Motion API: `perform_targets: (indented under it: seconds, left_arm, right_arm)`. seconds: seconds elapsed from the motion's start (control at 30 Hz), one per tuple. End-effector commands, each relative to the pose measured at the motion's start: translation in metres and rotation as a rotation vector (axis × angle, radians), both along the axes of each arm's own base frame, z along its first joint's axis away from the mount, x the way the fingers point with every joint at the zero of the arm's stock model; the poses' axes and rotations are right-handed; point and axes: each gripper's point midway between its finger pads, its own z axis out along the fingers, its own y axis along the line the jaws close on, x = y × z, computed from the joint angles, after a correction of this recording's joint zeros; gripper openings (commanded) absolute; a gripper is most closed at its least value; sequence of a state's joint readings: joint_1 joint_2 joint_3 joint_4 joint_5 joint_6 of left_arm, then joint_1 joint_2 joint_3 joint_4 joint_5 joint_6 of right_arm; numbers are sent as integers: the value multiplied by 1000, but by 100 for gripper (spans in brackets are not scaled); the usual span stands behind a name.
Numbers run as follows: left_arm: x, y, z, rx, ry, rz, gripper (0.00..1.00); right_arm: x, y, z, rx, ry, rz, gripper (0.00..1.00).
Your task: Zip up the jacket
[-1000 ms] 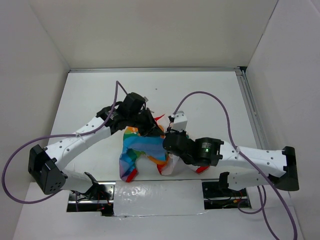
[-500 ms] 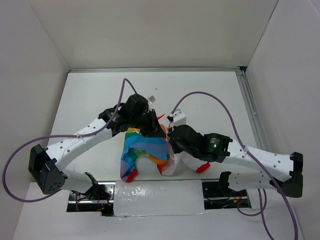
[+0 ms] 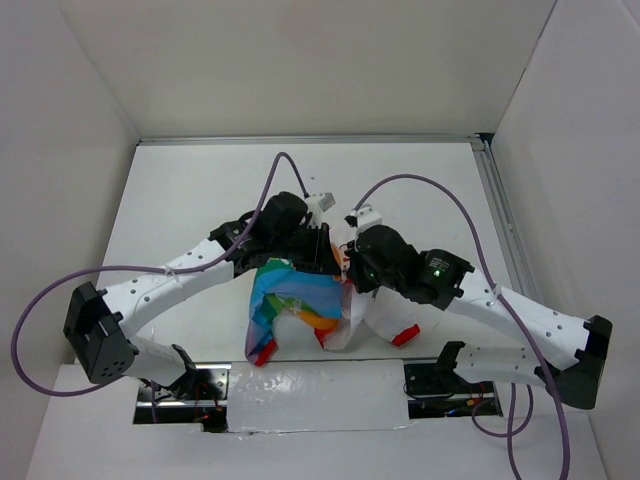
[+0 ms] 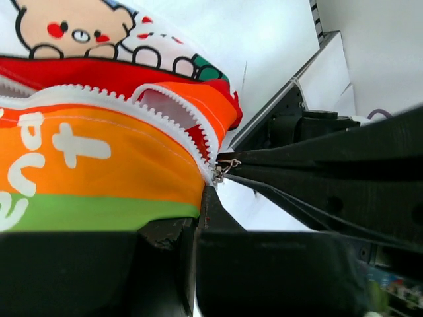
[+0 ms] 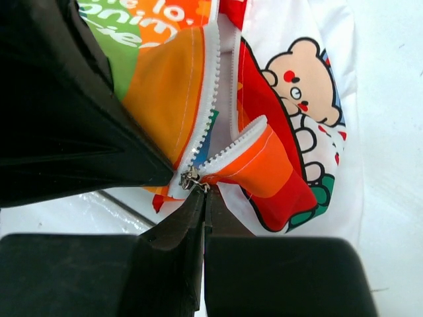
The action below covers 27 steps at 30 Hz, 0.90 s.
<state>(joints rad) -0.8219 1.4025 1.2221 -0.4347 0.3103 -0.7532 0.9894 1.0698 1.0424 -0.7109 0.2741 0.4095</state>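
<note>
— Looking down from above, where is the jacket (image 3: pixel 295 300)?

— It is bunched on the white table (image 3: pixel 180 200) between the two arms, close to their bases. Its top is gathered up where the grippers meet, and a red cuff (image 3: pixel 262 350) pokes out on the near side.

— What about the left gripper (image 4: pixel 201 205)?

— It is clenched on the jacket's orange panel, right at the foot of the zipper.

— And the right gripper (image 5: pixel 203 205)?

— Its fingers are pressed together, pinching the zipper pull (image 5: pixel 190 178). The two claws sit just beside each other there.

— Is the zipper done up?

— No. Above the pull, the two rows of white teeth (image 4: pixel 99 99) spread apart, with red fabric showing in the gap.

— Anything else on the cloth?

— White lettering runs across the orange stripe, and there is green below it. A bear print (image 5: pixel 301 82) sits on the white panel beside the open zipper.
</note>
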Motion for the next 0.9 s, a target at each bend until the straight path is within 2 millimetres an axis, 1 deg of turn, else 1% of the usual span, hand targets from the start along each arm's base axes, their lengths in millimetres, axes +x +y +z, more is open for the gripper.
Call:
perform_targets:
  seconds: [0.0, 0.03, 0.07, 0.13, 0.2, 0.27, 0.3, 0.37, 0.47, 0.57, 0.6, 0.63, 0.67, 0.7, 0.73, 0.77, 0.8, 0.83, 0.87]
  left_arm:
    - [-19, 4, -19, 60, -15, -88, 0]
    - [-20, 4, -20, 62, -20, -99, 0]
    - [-27, 3, -20, 43, -30, -135, 0]
    - [-32, 4, -20, 39, -44, -157, 0]
    - [-35, 9, -29, 73, -34, -158, 0]
    - [-32, 15, -42, 125, -29, -142, 0]
    - [-33, 19, -48, 150, -15, -136, 0]
    - [-34, 21, -54, 165, -17, -147, 0]
    - [-34, 20, -53, 147, -64, -183, 0]
    - [-32, 26, -53, 153, -103, -174, 0]
    - [-32, 27, -51, 154, -117, -174, 0]
    - [-33, 29, -45, 138, -130, -171, 0]
    - [-36, 29, -43, 124, -141, -187, 0]
    - [-42, 27, -35, 89, -146, -216, 0]
    - [-46, 27, -25, 45, -178, -237, 0]
    - [-50, 26, -21, 22, -202, -267, 0]
    - [-54, 26, -17, 4, -212, -281, 0]
    - [-58, 29, -14, -5, -219, -291, 0]
    - [-58, 30, -14, -2, -221, -286, 0]
  right_arm:
    - [18, -4, 33, 58, -46, -47, 0]
    - [20, -5, 34, 64, -35, -49, 0]
    - [20, -5, 29, 50, -12, -50, 0]
    - [24, -9, 28, 31, -9, -66, 0]
    - [23, -11, 25, 12, 10, -46, 0]
    - [5, 1, 24, 14, 65, 103, 0]
    - [-3, 3, 25, 7, 89, 151, 0]
    - [-21, 9, 20, 2, 137, 249, 0]
    - [-35, 10, 6, -41, 207, 286, 0]
    - [-43, 17, 5, -17, 234, 339, 0]
    - [-41, 18, 7, -5, 230, 330, 0]
    - [-37, 21, 9, 18, 218, 329, 0]
    - [-39, 26, 12, 52, 232, 355, 0]
    - [-35, 25, 9, 66, 246, 339, 0]
    - [-29, 28, 10, 89, 240, 324, 0]
    - [-26, 29, 12, 117, 241, 311, 0]
    - [-15, 28, 14, 158, 245, 272, 0]
    - [-13, 28, 19, 192, 239, 273, 0]
    - [-12, 29, 22, 224, 241, 289, 0]
